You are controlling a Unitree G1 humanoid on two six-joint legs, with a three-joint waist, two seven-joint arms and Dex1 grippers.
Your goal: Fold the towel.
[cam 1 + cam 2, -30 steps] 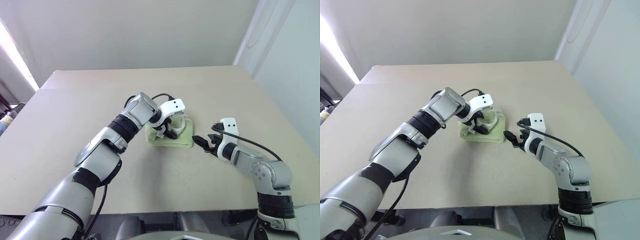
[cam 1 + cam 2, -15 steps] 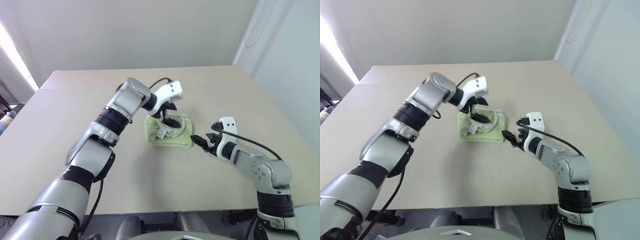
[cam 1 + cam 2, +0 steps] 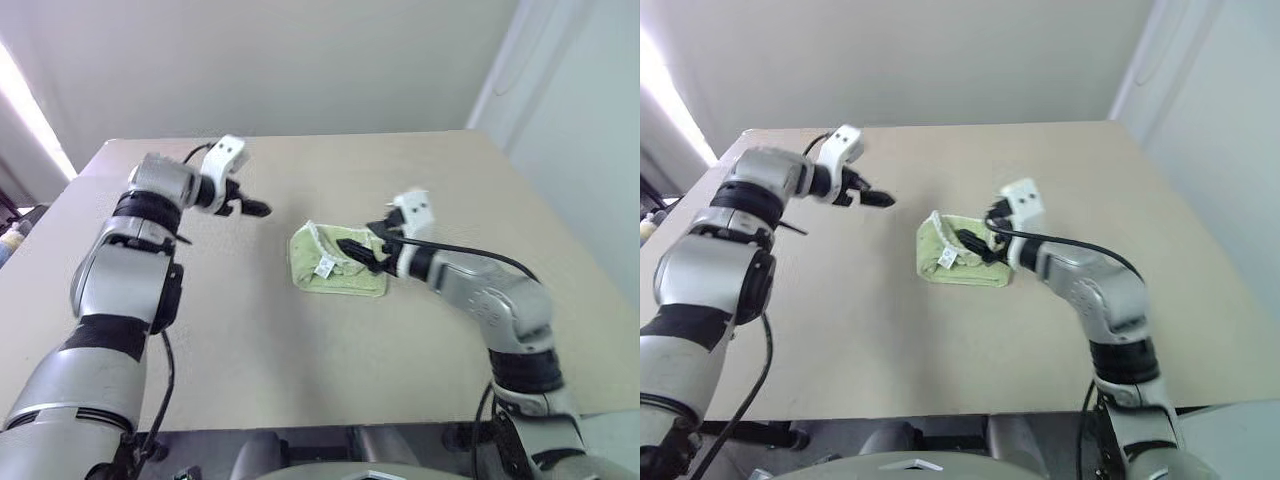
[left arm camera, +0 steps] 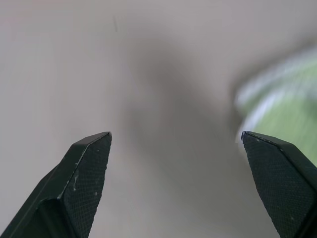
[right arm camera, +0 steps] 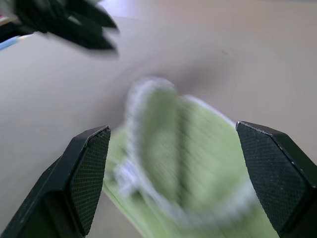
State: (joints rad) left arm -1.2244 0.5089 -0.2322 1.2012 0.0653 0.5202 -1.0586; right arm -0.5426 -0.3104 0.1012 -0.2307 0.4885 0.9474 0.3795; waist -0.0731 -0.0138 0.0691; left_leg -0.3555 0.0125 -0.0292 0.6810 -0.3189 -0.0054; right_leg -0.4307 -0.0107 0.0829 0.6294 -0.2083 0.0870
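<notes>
The left gripper [image 3: 258, 209] has swung clear of the towel [image 3: 335, 266], empty and spread wide; the right gripper [image 3: 352, 250], equally wide and empty, now hovers over it to grip its raised flap.

A beige table [image 3: 330, 340] (seam across its far end) stands before pale walls [image 3: 300, 60].

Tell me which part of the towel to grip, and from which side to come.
Probably grip the raised upper flap of the towel, at its white-edged curl near the loop tag. That edge stands off the layers beneath, so a finger could slip under it. Come from the robot's right: the open right tool hangs over that side, while the open left tool is well away.
</notes>
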